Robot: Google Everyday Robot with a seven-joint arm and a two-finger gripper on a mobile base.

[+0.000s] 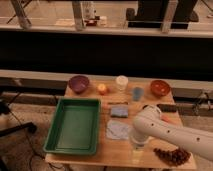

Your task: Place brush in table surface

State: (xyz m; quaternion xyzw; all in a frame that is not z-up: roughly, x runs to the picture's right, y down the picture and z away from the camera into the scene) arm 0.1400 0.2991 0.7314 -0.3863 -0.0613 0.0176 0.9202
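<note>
White-armed gripper [138, 149] low over near edge of light tan wooden worktop [114, 148]; slim black-handled brush unseen, grip untellable, placement unconfirmed.

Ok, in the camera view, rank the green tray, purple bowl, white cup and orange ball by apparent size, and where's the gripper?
1. green tray
2. purple bowl
3. white cup
4. orange ball

The bowl, cup and ball share the far row, so their order holds. The gripper hangs over the table surface near its front edge.
</note>
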